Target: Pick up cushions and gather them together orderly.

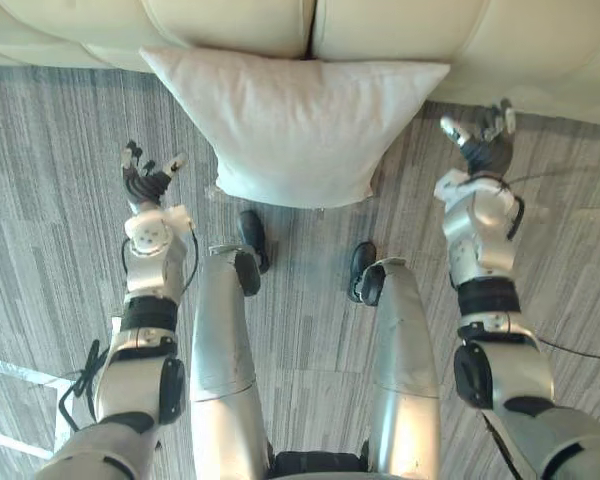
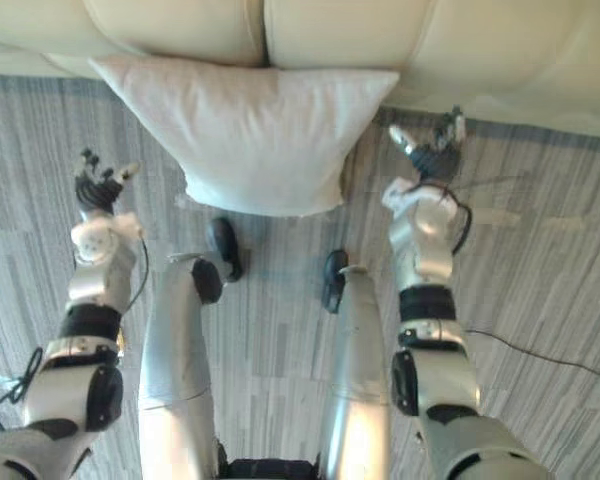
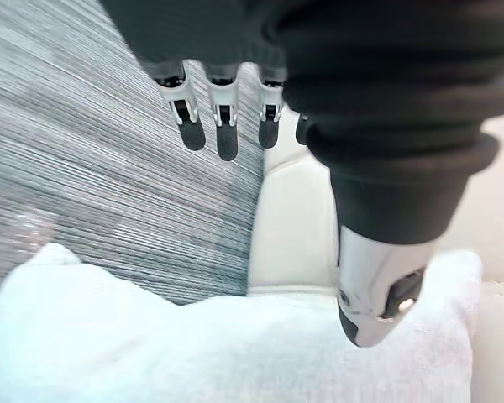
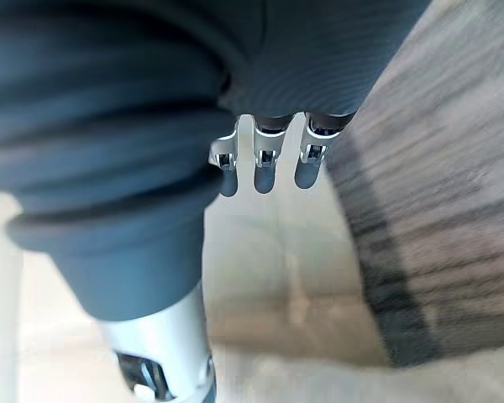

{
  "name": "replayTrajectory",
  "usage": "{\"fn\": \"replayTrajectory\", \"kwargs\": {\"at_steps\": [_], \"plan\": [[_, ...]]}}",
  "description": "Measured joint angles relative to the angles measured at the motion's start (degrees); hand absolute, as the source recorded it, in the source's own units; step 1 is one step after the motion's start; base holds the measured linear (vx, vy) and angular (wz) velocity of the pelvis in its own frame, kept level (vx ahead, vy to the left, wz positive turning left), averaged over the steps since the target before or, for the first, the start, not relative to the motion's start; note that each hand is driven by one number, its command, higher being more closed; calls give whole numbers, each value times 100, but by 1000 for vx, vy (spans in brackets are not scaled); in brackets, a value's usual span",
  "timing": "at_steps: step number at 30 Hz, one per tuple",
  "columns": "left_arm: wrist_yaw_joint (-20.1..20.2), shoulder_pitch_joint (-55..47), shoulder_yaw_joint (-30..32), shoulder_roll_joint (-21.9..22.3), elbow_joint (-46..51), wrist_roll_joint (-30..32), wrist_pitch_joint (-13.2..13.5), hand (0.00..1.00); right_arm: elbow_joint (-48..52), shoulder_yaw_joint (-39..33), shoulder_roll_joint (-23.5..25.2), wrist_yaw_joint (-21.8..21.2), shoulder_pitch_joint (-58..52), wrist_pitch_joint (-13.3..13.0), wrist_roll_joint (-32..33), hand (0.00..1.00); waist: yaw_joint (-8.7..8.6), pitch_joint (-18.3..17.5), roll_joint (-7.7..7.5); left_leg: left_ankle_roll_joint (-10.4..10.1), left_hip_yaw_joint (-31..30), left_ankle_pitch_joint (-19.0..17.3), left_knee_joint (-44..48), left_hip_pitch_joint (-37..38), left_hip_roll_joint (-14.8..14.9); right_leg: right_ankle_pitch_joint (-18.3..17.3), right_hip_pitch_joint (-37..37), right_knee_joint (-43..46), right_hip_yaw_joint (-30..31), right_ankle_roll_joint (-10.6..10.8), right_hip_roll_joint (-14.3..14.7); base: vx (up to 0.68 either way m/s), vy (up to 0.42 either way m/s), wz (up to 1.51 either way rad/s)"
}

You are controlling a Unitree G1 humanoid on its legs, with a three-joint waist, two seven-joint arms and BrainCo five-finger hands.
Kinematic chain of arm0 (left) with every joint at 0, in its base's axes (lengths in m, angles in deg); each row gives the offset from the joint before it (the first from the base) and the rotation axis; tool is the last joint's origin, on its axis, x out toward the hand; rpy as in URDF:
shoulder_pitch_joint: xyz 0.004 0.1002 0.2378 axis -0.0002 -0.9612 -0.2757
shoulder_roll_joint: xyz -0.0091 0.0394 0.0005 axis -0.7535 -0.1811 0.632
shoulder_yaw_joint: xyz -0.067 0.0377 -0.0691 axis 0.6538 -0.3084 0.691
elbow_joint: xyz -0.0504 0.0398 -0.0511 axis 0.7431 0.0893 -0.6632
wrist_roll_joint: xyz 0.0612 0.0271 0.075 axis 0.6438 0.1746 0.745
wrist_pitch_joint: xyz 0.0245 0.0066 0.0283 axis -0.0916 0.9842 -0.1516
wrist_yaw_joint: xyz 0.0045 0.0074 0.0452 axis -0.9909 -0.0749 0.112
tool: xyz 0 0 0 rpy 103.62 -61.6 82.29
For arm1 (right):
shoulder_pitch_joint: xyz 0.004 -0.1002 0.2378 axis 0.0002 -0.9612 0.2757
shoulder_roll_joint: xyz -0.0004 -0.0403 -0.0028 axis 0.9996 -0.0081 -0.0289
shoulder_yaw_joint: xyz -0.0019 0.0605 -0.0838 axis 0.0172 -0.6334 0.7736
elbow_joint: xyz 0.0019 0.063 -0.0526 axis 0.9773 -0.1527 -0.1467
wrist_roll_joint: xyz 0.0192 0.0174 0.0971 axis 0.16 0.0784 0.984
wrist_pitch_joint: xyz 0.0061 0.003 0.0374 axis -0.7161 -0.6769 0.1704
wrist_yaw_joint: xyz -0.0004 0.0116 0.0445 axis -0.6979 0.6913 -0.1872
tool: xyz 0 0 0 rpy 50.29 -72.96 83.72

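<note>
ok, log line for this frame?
white square fabric cushion: on grey carpet, against cream sofa | left hand: open, empty | right hand: open, empty

A cream sofa (image 1: 230,20) runs along the far edge of the grey striped carpet (image 1: 60,150)

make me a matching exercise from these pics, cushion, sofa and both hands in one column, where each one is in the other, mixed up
1. white square fabric cushion
2. cream padded sofa
3. left hand
4. right hand

A. fingers open, right of the cushion, near the sofa's base
B. runs along the far edge of the head views
C. on the grey striped floor, up against the sofa's front
D. fingers open, over the floor left of the cushion

Pairs: 1-C, 2-B, 3-D, 4-A
</note>
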Motion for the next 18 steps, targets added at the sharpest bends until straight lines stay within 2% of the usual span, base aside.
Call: {"fn": "replayTrajectory", "kwargs": {"at_steps": [2,4,9,10,11,18], "plan": [[-7,300,-296,-27,-4,-133,13,0,-60,24,34,4,289,5,6,0,2,3,4,71,2,72,-9,-202,-32,1,-221,65,3,0,-37,-85,-16,12],[-32,513,-584,-35,-8,-280,33,0,-166,16,121,18,576,-1,52,0,0,4,5,34,-3,163,-20,-339,-53,45,-373,95,-6,-67,-68,-66,-8,8],[-281,1193,-1406,92,7,-809,300,0,-319,-30,598,111,1189,-12,474,0,-23,27,34,3,-75,267,-81,-509,-154,66,-500,95,-31,-88,-115,-20,9,10],[-364,1291,-1531,117,5,-869,309,0,-359,-51,693,157,1261,-39,498,100,-28,27,34,0,-80,270,-83,-510,-167,66,-497,97,-43,-88,-137,4,14,11],[-454,1382,-1616,156,4,-916,311,100,-445,-68,729,231,1333,-112,551,100,-43,27,34,-3,-86,271,-93,-508,-193,65,-492,97,-53,-87,-162,6,23,10],[-781,1557,-1859,169,-7,-1403,379,100,-701,24,554,226,1432,-124,947,100,-83,27,34,-24,-120,350,-116,-511,-252,66,-489,139,-70,-90,-178,-18,12,5]]}}
